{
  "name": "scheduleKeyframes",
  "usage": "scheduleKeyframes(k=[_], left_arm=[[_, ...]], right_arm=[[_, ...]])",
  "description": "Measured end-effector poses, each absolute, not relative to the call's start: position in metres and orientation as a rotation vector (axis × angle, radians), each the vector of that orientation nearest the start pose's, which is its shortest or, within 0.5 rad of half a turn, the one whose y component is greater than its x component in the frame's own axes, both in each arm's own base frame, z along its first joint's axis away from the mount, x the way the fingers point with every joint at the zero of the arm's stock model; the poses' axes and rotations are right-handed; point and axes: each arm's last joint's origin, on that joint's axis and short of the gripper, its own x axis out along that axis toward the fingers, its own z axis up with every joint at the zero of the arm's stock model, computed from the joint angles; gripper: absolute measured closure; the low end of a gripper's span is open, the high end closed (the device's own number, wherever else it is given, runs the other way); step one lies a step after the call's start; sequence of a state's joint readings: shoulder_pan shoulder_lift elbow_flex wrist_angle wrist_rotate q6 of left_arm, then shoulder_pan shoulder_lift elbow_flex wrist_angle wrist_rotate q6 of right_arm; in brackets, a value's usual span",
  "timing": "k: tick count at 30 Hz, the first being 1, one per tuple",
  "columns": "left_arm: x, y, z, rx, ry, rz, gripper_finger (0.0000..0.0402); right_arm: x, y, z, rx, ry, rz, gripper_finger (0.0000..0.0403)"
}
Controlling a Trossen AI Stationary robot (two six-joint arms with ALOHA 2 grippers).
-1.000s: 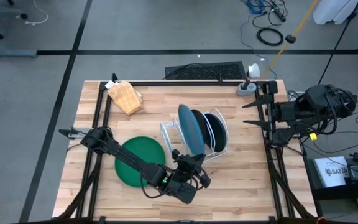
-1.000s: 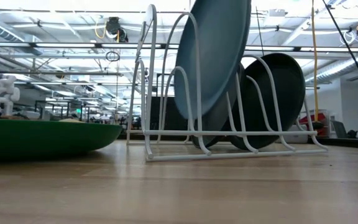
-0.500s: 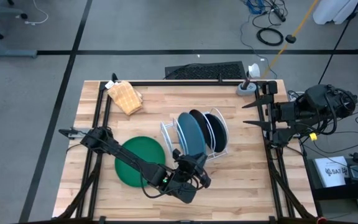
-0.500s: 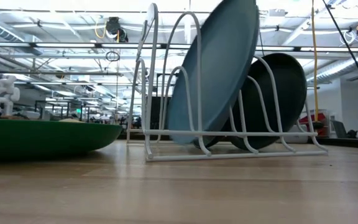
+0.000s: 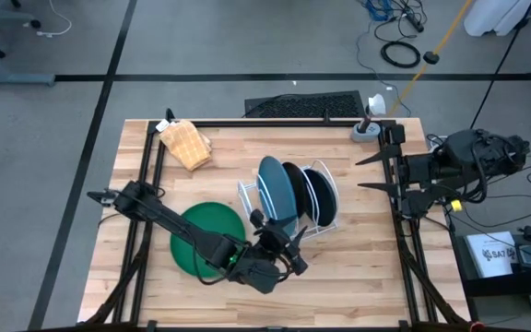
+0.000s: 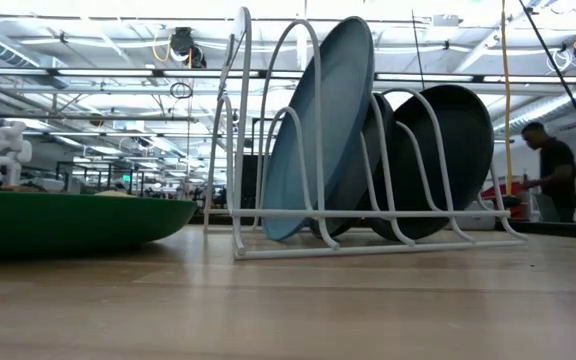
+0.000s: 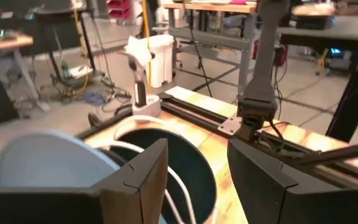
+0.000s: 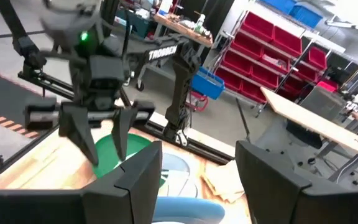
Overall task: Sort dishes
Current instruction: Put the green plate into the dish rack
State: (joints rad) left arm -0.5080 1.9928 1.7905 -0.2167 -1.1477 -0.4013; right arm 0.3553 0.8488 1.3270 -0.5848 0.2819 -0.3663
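Pale wooden surface (image 5: 358,267), workshop floor all round. White wire rack (image 5: 325,224) mid-surface, carrying three dishes on edge: big blue plate (image 5: 274,190) leaning back in a front slot, propped by the wires so no grip is needed; dark teal plate (image 5: 295,192) tucked behind, black plate (image 5: 320,195) last. Left claw (image 5: 275,231) just beside the rack, fingers spread, gripping nothing, blue plate apparently free of it. Green plate (image 5: 199,229) flat on the wood, partly under that arm, not yet racked. Right claw (image 5: 364,171) parked at the far edge, half open, empty. Tan folded cloth (image 5: 188,143) off in the corner, untouched.
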Motion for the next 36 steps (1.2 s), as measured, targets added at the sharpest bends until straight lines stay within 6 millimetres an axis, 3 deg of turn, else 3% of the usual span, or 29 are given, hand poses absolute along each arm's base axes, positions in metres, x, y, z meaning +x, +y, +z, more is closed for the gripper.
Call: scheduleKeyframes(k=[3, 7, 11, 17, 24, 36], left_arm=[[0.399, -0.2, 0.336, -0.016, 0.183, 0.6, 0.0224], [0.375, -0.219, 0.345, 0.04, 0.255, 0.46, 0.0224], [0.339, -0.242, 0.342, 0.025, 0.395, 0.324, 0.0224], [0.296, -0.261, 0.327, -0.186, 0.675, 0.232, 0.0224], [0.293, -0.256, 0.268, -0.321, 1.021, 0.425, 0.0224], [0.305, -0.246, 0.2, -0.248, 1.293, 0.593, 0.0224]], right_arm=[[0.127, 0.039, 0.456, -0.391, 0.096, 0.092, 0.0204], [0.129, 0.039, 0.452, -0.369, 0.14, 0.097, 0.0204], [0.129, 0.039, 0.445, -0.343, 0.212, 0.103, 0.0204], [0.13, 0.04, 0.439, -0.298, 0.262, 0.101, 0.0204], [0.138, 0.043, 0.434, -0.287, 0.224, 0.096, 0.0204], [0.148, 0.046, 0.427, -0.285, 0.224, 0.092, 0.0204]])
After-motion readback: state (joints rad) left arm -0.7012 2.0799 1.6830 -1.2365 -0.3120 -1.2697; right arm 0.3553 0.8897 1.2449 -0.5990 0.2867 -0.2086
